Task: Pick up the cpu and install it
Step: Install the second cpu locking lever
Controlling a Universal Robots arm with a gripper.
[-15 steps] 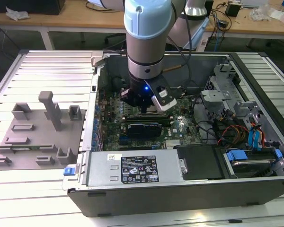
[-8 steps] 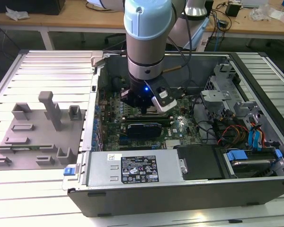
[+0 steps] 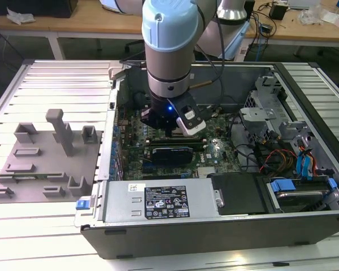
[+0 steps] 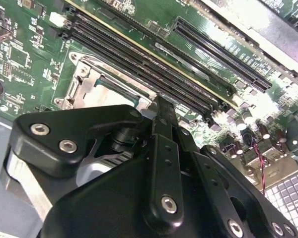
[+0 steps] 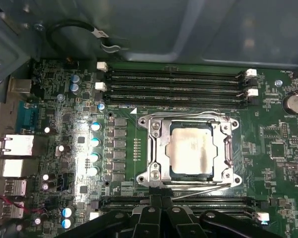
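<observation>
Grey arm [image 3: 170, 51] upright, end effector [image 3: 168, 129] over cpu [image 5: 190, 148]

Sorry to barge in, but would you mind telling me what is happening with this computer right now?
A robot arm is reaching down into an open computer case, its gripper low over the motherboard. In the first wrist view the cpu already sits inside the metal-framed socket, pale top up, with the gripper's black linkage just beside the socket. The grey fixture, at the exterior view's left, lies outside the case.
</observation>
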